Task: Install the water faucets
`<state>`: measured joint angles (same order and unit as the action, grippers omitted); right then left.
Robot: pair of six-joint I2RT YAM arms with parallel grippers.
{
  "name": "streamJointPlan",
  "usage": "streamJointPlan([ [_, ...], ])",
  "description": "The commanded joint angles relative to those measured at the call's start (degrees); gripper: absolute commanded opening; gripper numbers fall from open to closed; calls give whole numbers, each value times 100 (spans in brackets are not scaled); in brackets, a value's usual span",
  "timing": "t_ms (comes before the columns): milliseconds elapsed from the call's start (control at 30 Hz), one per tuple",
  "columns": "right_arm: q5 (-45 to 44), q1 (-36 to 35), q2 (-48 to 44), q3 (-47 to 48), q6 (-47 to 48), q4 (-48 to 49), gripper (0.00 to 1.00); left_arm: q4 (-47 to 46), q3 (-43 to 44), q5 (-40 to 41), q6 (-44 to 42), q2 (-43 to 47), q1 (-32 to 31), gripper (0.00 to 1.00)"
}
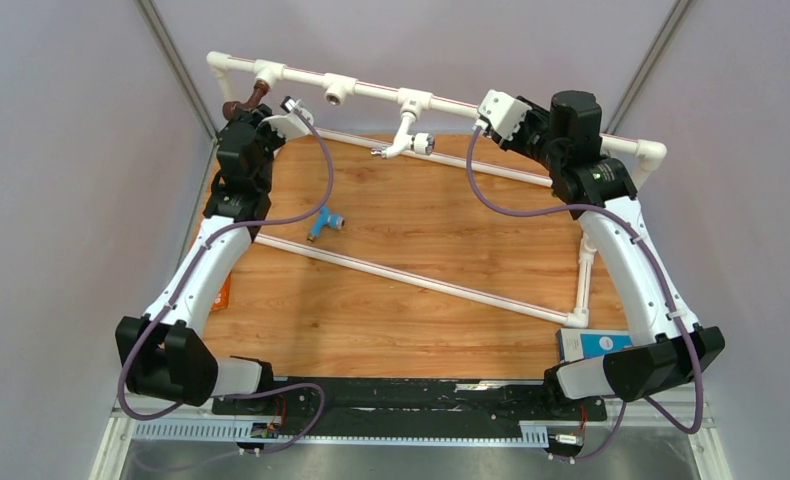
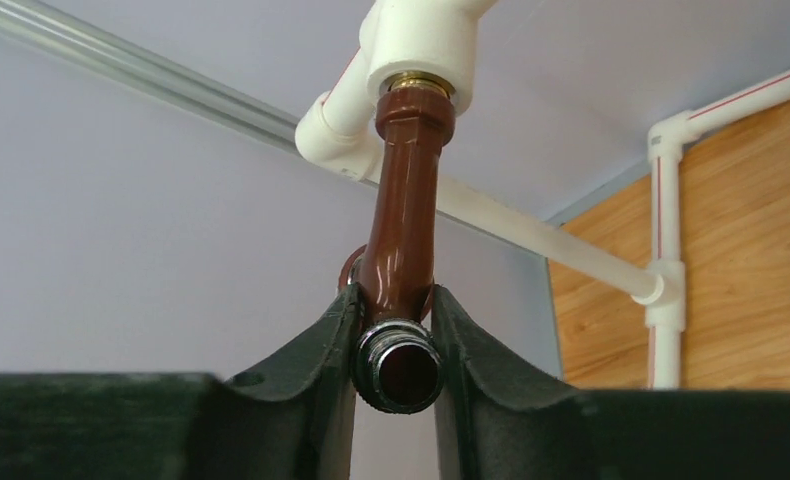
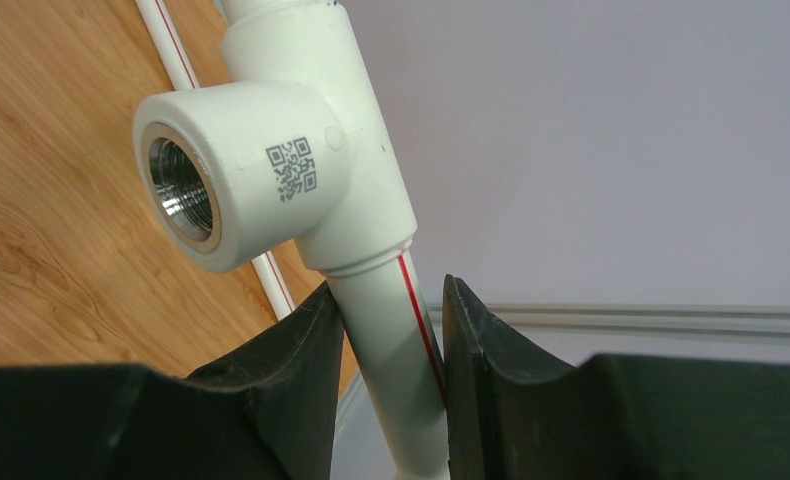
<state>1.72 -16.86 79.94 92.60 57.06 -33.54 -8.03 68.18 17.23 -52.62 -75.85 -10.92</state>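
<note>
The dark brown faucet point(image 2: 403, 220) is shown threaded into the leftmost tee socket point(image 2: 421, 50) of the white pipe frame point(image 2: 531, 233), with its spout end clamped between the narrowly parted fingers of the left tool point(image 2: 394, 305). The right tool point(image 3: 388, 290) is closed around a frame pipe just below a bare-threaded socket point(image 3: 241, 180). A white faucet point(image 1: 408, 138) is fitted further along the frame, and a light blue faucet point(image 1: 324, 222) is laid loose on the wooden worktop point(image 1: 421, 260)

brown faucet point(image 2: 403, 220): glossy plastic | pipe frame point(image 3: 379, 310): smooth white plastic | table point(image 1: 421, 255): wood grain
</note>
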Motion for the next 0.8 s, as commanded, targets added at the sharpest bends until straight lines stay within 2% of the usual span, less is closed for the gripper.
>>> streamJointPlan([
  [0,602,-221,267,-49,-907,-372,0,390,-25,-448,-683,413,-323,45],
  [133,602,-238,250,-84,-907,-364,0,259,-7,-922,503,843,-288,68],
  [233,602,-247,241,-101,-907,-364,0,407,98,-1685,1856,1229,-131,77],
  [300,602,-256,241,-93,-907,-364,0,382,90,-2020,2856,1458,10,78],
  [400,593,-300,276,-75,-916,-373,0,49,-6,-2031,4204,1827,55,79],
  [433,593,-300,276,-75,-916,-364,0,-161,-111,-1840,5043,1898,81,79],
  [533,593,-318,285,-84,-916,-364,0,-313,-270,-1286,6384,2240,116,79],
  [567,593,-326,294,-75,-916,-364,0,-252,-305,-718,7161,2294,134,79],
  [633,593,-318,294,-66,-916,-364,0,-86,-428,-75,8313,2470,212,75],
  [767,602,-344,285,-58,-916,-364,0,108,-683,35,10040,2681,668,74],
])
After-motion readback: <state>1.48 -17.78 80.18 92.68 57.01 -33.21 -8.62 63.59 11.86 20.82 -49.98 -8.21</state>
